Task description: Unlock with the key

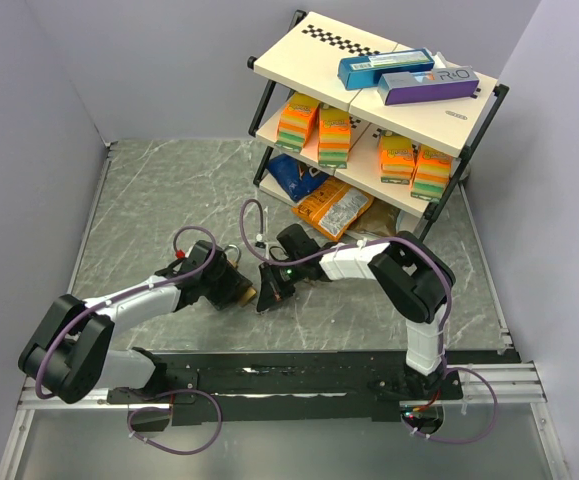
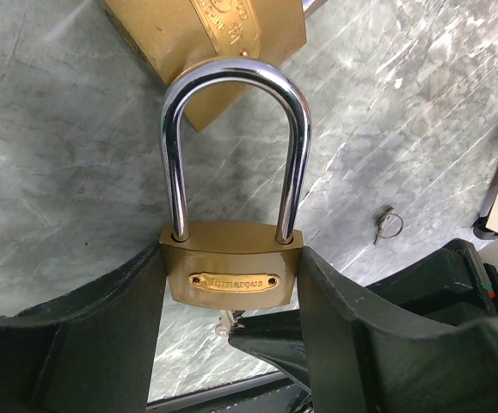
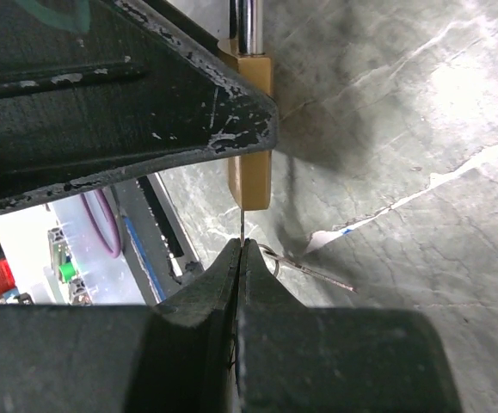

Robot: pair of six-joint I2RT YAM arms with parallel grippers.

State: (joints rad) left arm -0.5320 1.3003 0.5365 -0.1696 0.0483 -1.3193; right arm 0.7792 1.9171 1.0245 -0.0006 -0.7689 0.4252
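**A:** Two padlocks, though the far padlock is cut off at the top of the left wrist view. The key is barely a sliver, seen edge-on.

**B:** Yep, just one key. The right end effector is pinched together on it, right under the near padlock. Can't tell if it's in the keyhole. The left end effector is clamped on that padlock's body. One small ring thing lies loose on the bench.

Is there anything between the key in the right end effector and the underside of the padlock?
Nothing visible. The key reaches straight from the shut right end effector to the underside of the padlock, which the left end effector holds by its sides.
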